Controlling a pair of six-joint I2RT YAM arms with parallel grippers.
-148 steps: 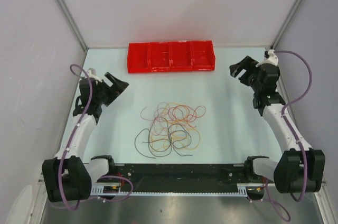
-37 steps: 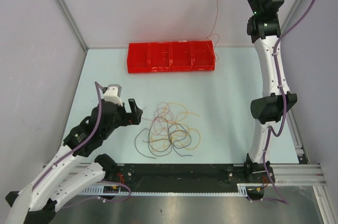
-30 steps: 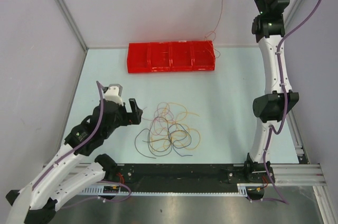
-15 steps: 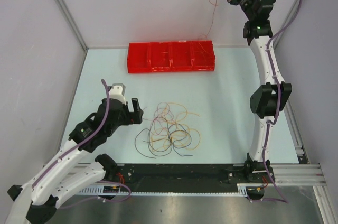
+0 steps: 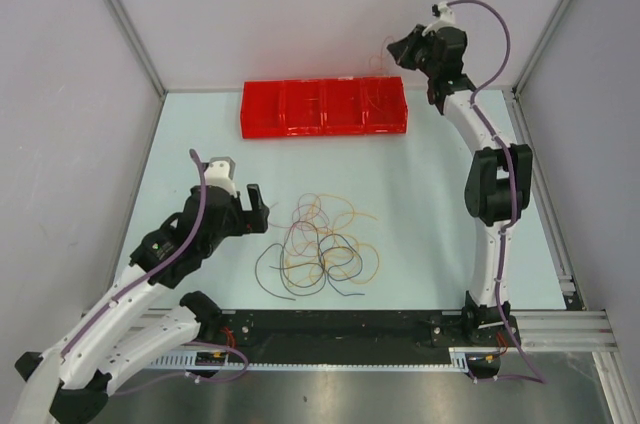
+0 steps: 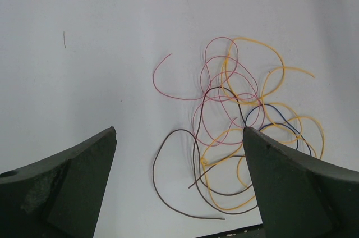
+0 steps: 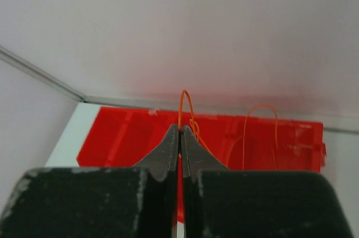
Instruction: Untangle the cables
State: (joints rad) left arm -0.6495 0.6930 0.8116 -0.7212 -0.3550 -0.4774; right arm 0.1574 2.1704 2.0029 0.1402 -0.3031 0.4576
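The right gripper (image 5: 397, 47) is hanging high at the far right, above the far right corner of the red tray (image 5: 262, 110). Its fingers are pressing together on a thin orange wire (image 7: 180, 102). In the right wrist view the right gripper (image 7: 179, 132) is pinching this wire at its tips, and a small loop is rising above them. A second arc of the wire is curving over the right end of the red tray (image 7: 129, 137). Whether the wire is touching the tray floor cannot be told. The gripper's own dark fingers are hiding the tray's near edge in that view.

The left gripper (image 5: 251, 211) is hovering with its fingers spread wide, just left of the remaining cables (image 5: 322, 249) and apart from them. These cables are lying tangled in loose loops on the pale table (image 5: 440, 194), near the middle and toward the near edge. From the left wrist, the cables (image 6: 235, 131) are showing yellow, red, dark brown and navy strands crossing one another, to the right of the left gripper (image 6: 178, 134).

A thick purple cable (image 5: 485, 16) is arching along the right arm, by the grey back wall (image 5: 300, 4).
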